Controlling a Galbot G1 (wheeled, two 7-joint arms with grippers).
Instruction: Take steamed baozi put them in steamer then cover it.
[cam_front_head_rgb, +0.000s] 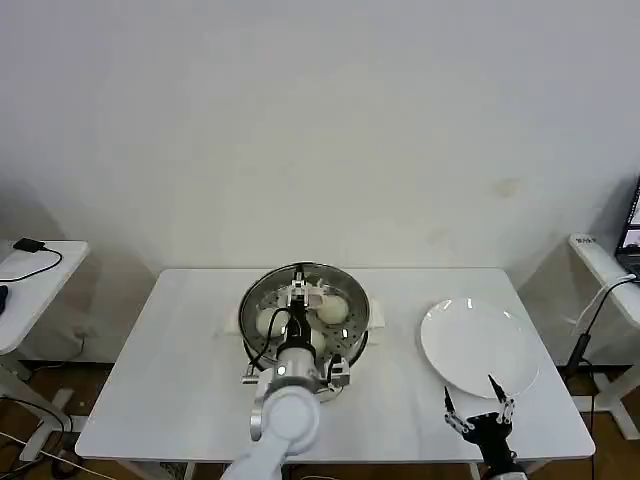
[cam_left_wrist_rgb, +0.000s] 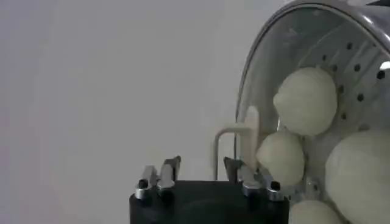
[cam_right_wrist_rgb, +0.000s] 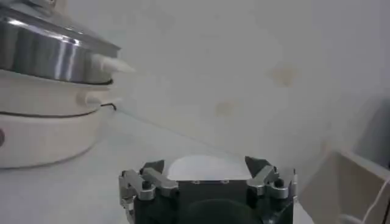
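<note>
Steamer (cam_front_head_rgb: 258, 292) at table (cam_front_head_rgb: 180, 350) centre, glass cover (cam_left_wrist_rgb: 286, 55) on it, four baozi (cam_left_wrist_rgb: 306, 100) visible beneath. Left hand (cam_front_head_rgb: 303, 293) over the cover, fingers spread on either side of its cream bar handle (cam_left_wrist_rgb: 234, 139) (not gripping). Right hand (cam_front_head_rgb: 479, 403), released, at the white plate's (cam_front_head_rgb: 480, 345) 6 o'clock edge.

White table (cam_front_head_rgb: 180, 380); steamer (cam_front_head_rgb: 262, 295); plate (cam_front_head_rgb: 480, 345)

Baozi (cam_front_head_rgb: 330, 311) in steamer (cam_front_head_rgb: 352, 290), plate (cam_front_head_rgb: 480, 345) right.
</note>
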